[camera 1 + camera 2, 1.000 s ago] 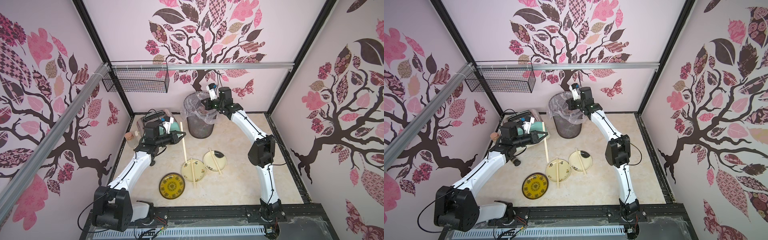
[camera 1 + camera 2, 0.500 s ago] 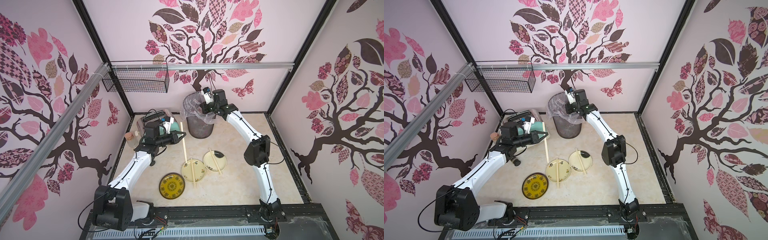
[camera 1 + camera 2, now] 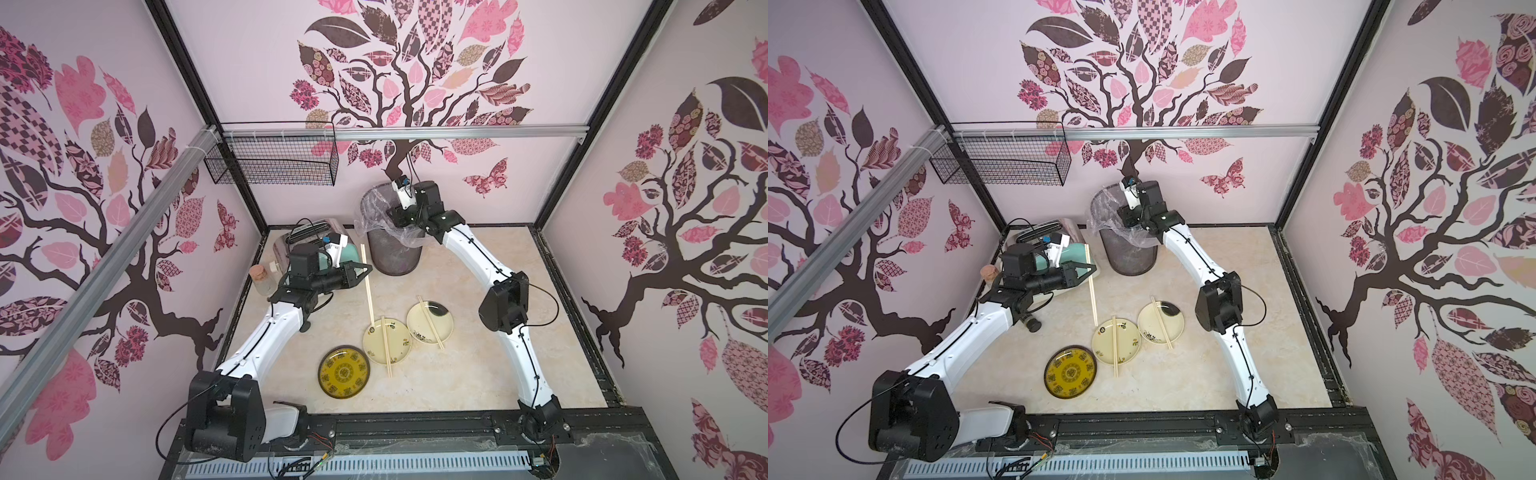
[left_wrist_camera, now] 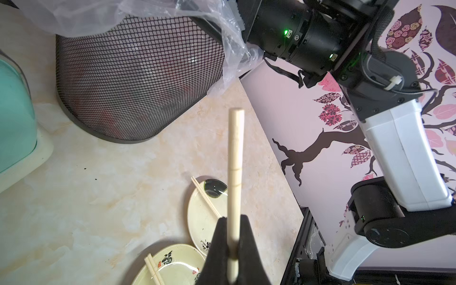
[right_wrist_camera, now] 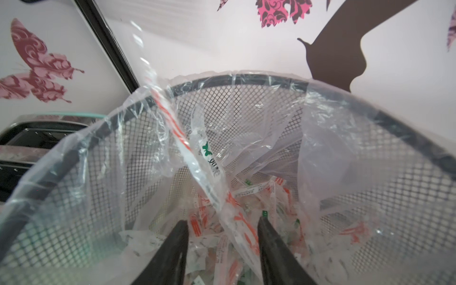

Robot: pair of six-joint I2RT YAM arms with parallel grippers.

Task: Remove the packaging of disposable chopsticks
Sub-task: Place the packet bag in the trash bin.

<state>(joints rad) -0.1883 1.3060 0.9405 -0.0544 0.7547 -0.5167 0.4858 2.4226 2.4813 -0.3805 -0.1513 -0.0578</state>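
Printed see-through plastic sleeve (image 5: pixel 209 160) is seen slanting into the lined black mesh bin (image 3: pixel 395 257), loose between parted right jaws: disposal is judged under way. Pale wooden chopsticks (image 4: pixel 235 160) are clamped in the left jaws; placement on the yellow plate (image 3: pixel 344 370) is probably called for next.

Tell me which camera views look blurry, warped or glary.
Both top views: sharp, evenly lit, though the wide lens splays the frame posts. Left wrist view: close chopsticks look soft, the mesh bin crisp. Right wrist view: the plastic sleeve smears at its upper end; the bin liner glints.
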